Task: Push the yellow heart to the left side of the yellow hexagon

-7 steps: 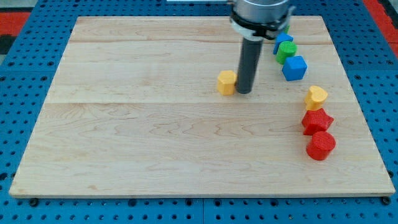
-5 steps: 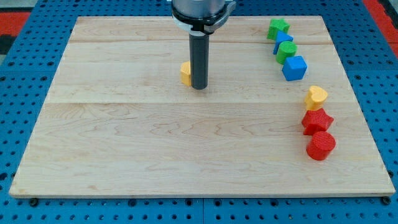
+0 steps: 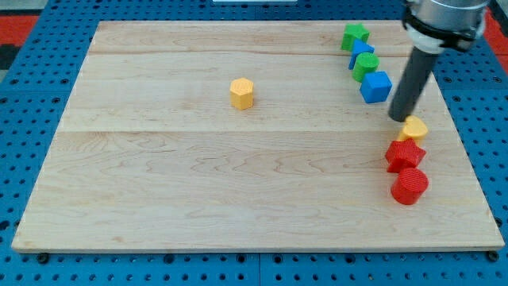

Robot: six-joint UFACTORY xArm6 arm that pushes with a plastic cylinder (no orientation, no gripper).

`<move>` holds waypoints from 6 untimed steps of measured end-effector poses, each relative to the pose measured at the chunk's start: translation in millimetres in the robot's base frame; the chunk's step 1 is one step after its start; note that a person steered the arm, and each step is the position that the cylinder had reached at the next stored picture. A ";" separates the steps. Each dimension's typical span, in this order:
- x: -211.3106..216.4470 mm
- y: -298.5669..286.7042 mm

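Left of centre on the wooden board [image 3: 159, 183], toward the far side: yellow hexagon [image 3: 242, 93], alone. Far right corner: green star [image 3: 355, 35], then a blue block [image 3: 362, 50] mostly hidden, shape unclear, a green block [image 3: 366, 65] and a blue cube [image 3: 376, 86] in a chain running nearer. Right side: my tip [image 3: 398, 118] touching the far-left edge of the yellow heart [image 3: 413, 128]; no pincer on this rod, just the plain end. Directly nearer: red star [image 3: 405, 154], red cylinder-like block [image 3: 409, 186].

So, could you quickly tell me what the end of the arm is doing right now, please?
No jaws, only a rod: my tip is at the upper left edge of the yellow heart, holding nothing.
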State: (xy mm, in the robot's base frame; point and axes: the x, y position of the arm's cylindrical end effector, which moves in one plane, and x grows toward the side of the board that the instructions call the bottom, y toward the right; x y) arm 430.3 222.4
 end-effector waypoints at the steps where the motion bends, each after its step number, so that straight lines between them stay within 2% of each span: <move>1: 19.9 22.9; 2: 16.8 0.1; 4: 24.3 91.9; 5: 49.8 119.2; 6: 71.0 100.5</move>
State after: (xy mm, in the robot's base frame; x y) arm 501.3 323.0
